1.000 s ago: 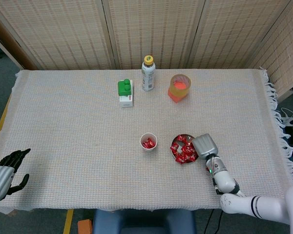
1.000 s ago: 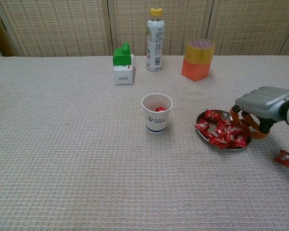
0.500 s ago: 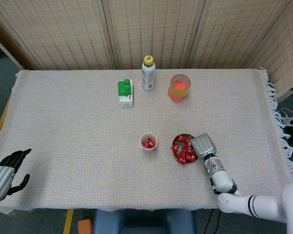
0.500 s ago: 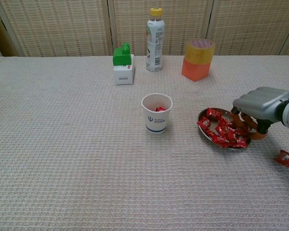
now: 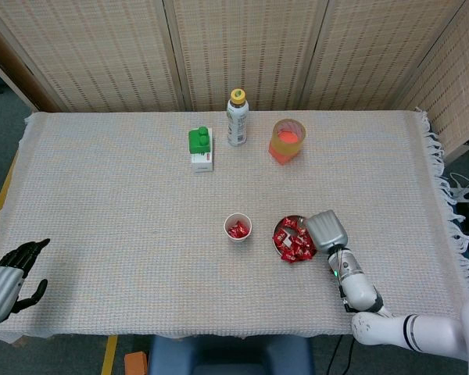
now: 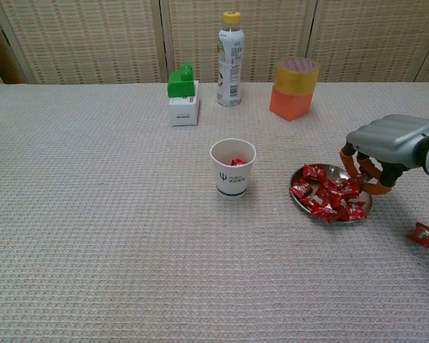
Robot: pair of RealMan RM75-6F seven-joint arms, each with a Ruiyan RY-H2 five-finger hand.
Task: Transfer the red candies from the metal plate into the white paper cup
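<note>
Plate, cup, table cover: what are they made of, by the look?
Plate: looks like metal, a shiny grey rim with bright reflections around the red candies. Cup: likely paper, matte white wall with a small printed logo and a rolled rim. Table cover: woven cloth, beige with a waffle texture; the head view shows a fringe at its right edge.

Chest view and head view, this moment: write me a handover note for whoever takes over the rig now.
Right robot hand: over the right edge of the metal plate, fingers curled down; whether it holds a candy I cannot tell.
Left robot hand: idle at the table's near left corner, fingers apart, holding nothing.
White paper cup: upright, left of the plate, a few red candies inside.
Done: some candies transferred.
Left: the pile of red candies on the plate, plus one stray candy on the cloth right of the plate.
</note>
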